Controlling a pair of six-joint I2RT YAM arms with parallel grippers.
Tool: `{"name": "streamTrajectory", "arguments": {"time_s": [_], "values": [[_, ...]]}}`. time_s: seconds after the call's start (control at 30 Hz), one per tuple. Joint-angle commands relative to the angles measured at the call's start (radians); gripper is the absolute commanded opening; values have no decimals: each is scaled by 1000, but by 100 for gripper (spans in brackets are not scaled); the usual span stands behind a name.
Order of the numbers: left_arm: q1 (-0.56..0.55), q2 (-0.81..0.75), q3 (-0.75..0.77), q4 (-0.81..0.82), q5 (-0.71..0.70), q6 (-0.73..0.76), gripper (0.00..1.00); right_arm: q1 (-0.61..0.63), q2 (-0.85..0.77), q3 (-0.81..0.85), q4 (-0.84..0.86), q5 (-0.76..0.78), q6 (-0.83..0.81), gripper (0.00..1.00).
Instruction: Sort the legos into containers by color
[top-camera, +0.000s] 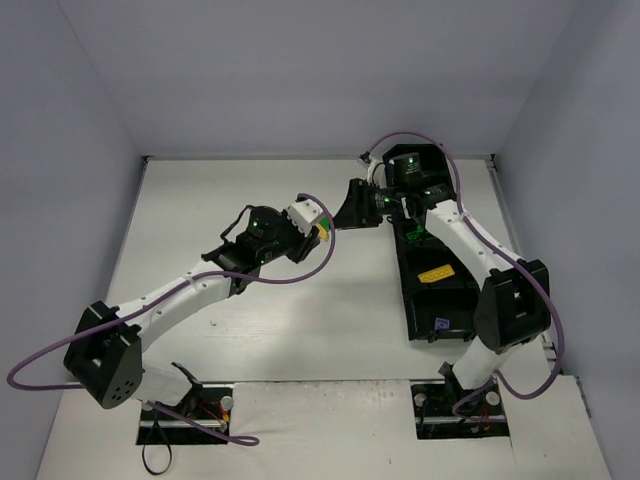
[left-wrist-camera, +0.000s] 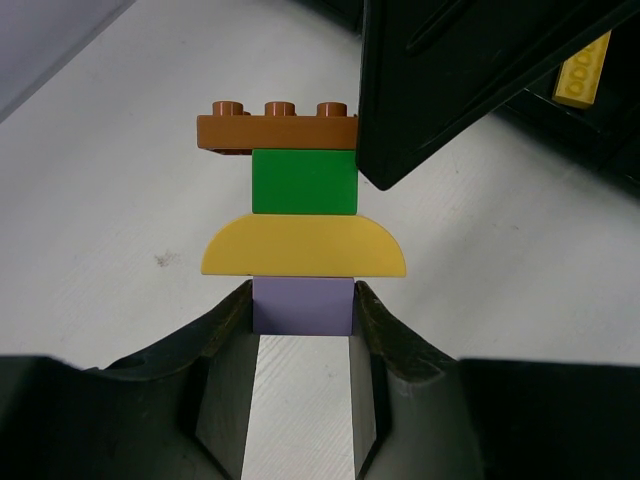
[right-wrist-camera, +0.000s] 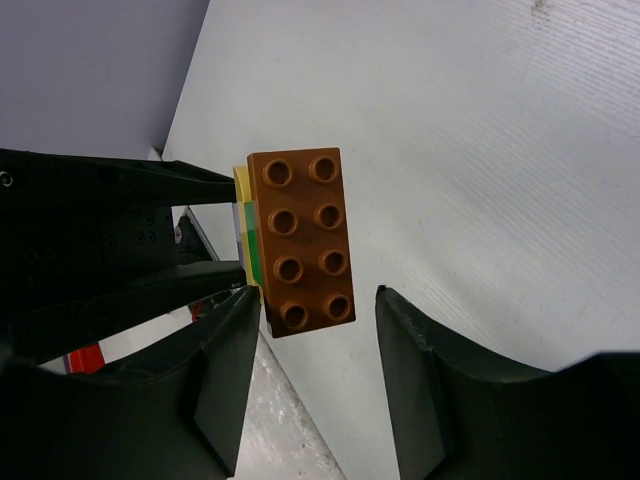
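Note:
My left gripper (left-wrist-camera: 303, 298) is shut on the lilac brick (left-wrist-camera: 303, 305) at the base of a small stack. Above it sit a yellow half-round brick (left-wrist-camera: 303, 247), a green brick (left-wrist-camera: 305, 181) and an orange-brown plate (left-wrist-camera: 275, 130). In the top view the left gripper (top-camera: 318, 228) holds this stack (top-camera: 324, 231) in the air at mid-table. My right gripper (top-camera: 350, 212) is open right beside it. In the right wrist view the orange-brown plate (right-wrist-camera: 301, 240) faces studs-on, its lower end between the open fingers (right-wrist-camera: 315, 294). The black tray (top-camera: 436, 300) lies on the right.
A yellow brick (top-camera: 432, 274) lies in a middle compartment of the tray and also shows in the left wrist view (left-wrist-camera: 583, 72). A black finger of the right gripper (left-wrist-camera: 450, 80) hangs close over the stack's right side. White walls enclose the table.

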Motion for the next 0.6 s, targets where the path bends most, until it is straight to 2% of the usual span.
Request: {"name": "streamTrajectory", "arguments": {"time_s": [0.0, 0.17, 0.27, 0.3, 0.4, 0.57], "values": [[-6, -51, 43, 93, 20, 3, 13, 10, 1, 45, 42, -9, -8, 45], [-6, -48, 44, 105, 23, 1, 13, 12, -1, 38, 46, -1, -8, 35], [-7, -48, 46, 105, 25, 3, 13, 12, -7, 35, 44, 12, -18, 23], [-6, -46, 43, 101, 23, 4, 13, 12, -11, 35, 42, 17, -21, 14], [-6, -48, 29, 92, 16, 12, 13, 11, -24, 31, 42, 34, -36, 0], [0, -63, -5, 75, -7, 32, 13, 10, -39, 22, 35, 55, -57, 0]]}}
